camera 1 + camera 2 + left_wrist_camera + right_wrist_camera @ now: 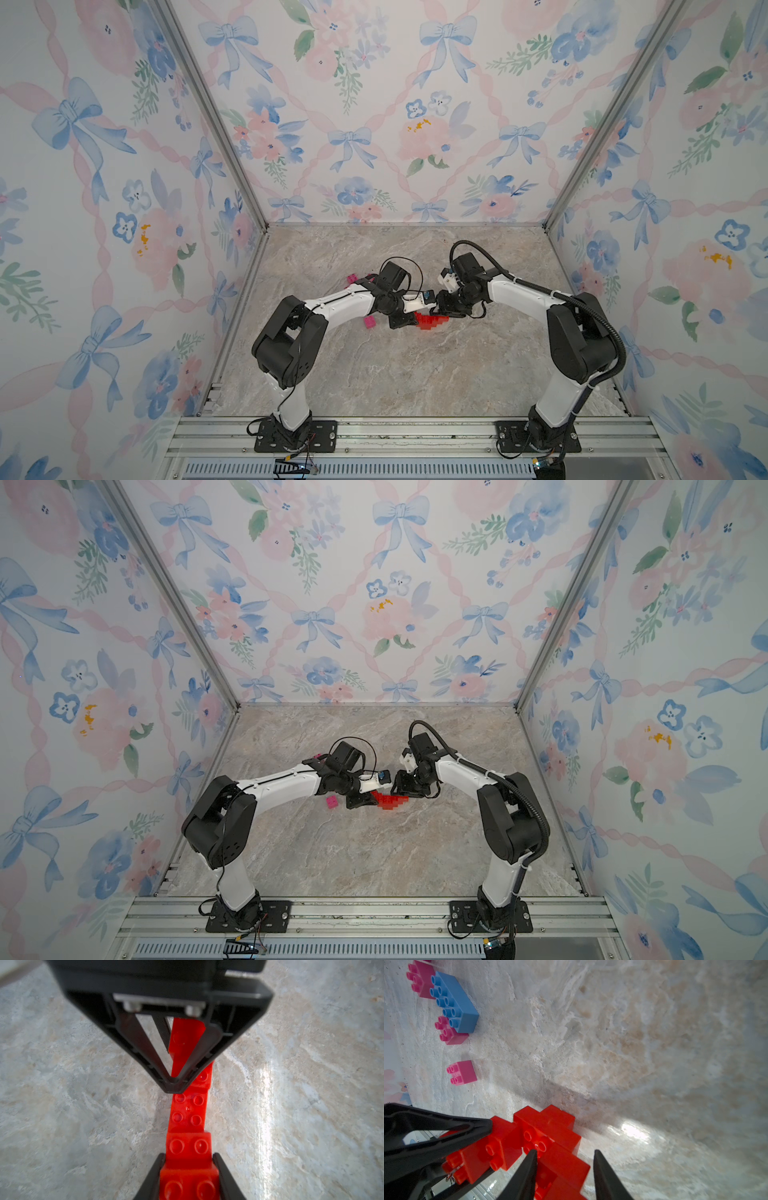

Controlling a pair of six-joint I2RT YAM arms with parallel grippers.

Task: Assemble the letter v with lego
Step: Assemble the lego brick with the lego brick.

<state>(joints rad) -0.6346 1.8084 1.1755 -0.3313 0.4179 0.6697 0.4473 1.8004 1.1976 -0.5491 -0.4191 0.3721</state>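
Note:
A stepped chain of several red lego bricks (pixel 430 322) (pixel 388 802) is held just above the marble floor at its middle, between the two arms. My left gripper (pixel 188 1167) is shut on the end brick (pixel 187 1178) of the chain. The chain runs away from it, studs showing, to my right gripper (pixel 176 1084). In the right wrist view my right gripper (pixel 564 1159) has a red brick (pixel 562 1167) of the chain's other end between its fingers. The left gripper (pixel 436 1136) clamps the far end there.
A loose pink brick (pixel 369 322) (pixel 331 802) lies just left of the left gripper. Another pink brick (pixel 352 277) sits behind the left wrist. The right wrist view shows a longer blue brick (pixel 454 1001) between two pink ones (pixel 421 978) (pixel 450 1032). Papered walls enclose the floor.

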